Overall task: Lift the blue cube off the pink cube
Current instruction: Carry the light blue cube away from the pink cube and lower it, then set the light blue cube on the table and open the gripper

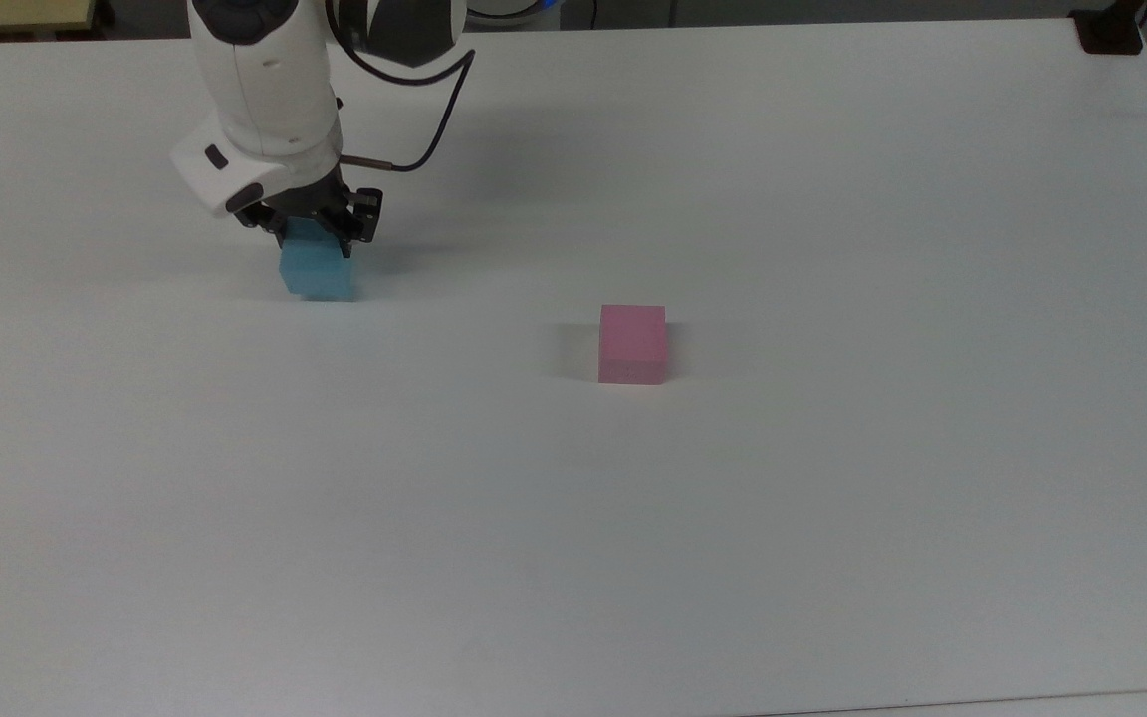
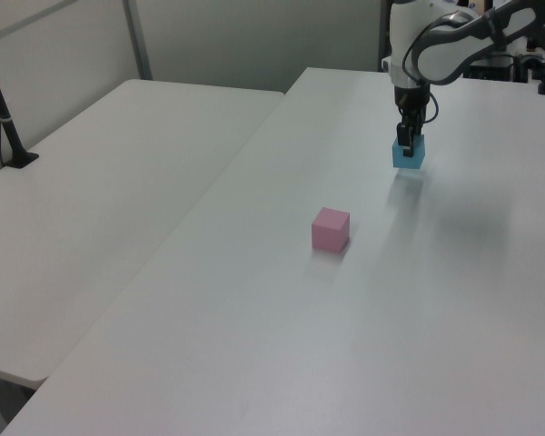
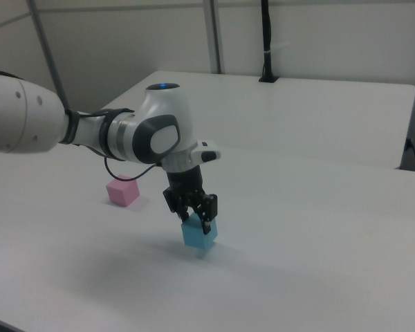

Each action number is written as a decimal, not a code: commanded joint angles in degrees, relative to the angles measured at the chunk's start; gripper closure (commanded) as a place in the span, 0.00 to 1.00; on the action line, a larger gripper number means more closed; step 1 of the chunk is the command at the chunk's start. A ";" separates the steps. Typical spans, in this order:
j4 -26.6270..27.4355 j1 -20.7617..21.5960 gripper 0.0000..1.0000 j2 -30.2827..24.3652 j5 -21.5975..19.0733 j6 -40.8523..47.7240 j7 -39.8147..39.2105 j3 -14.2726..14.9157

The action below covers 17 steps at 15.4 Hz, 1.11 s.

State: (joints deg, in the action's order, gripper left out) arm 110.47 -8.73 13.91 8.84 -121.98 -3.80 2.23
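Observation:
The blue cube [image 1: 317, 272] is low over the white table [image 1: 832, 498], at or just above its surface, far to the left of the pink cube [image 1: 632, 344] in the top view. My gripper [image 1: 313, 239] is shut on the blue cube's upper part, fingers pointing down. The left view has the blue cube [image 2: 409, 153] under the gripper [image 2: 406, 141], beyond the pink cube [image 2: 331, 229]. Seen in the right view, the blue cube [image 3: 198, 233] hangs in the gripper [image 3: 196, 214], with the pink cube [image 3: 122, 191] behind it, standing alone on the table.
A second white table [image 2: 100, 200] adjoins on the left view's left, with a black post [image 2: 4, 118] clamped to it. A black clamp [image 1: 1111, 30] sits at the far right corner in the top view. The arm's cable [image 1: 434, 119] loops behind the wrist.

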 commanded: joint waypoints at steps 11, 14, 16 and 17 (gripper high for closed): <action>-0.16 0.03 0.00 0.69 0.30 -3.44 -1.91 0.06; -3.84 0.03 0.00 -3.09 -0.22 4.26 -1.65 -0.12; -8.75 0.12 0.00 -5.55 -3.97 14.18 -1.65 -0.21; -11.65 0.12 0.00 -6.61 -7.48 19.71 -1.65 -0.12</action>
State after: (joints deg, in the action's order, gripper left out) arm 104.91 -8.75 12.35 7.73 -115.88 -5.19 2.20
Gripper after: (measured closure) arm 0.000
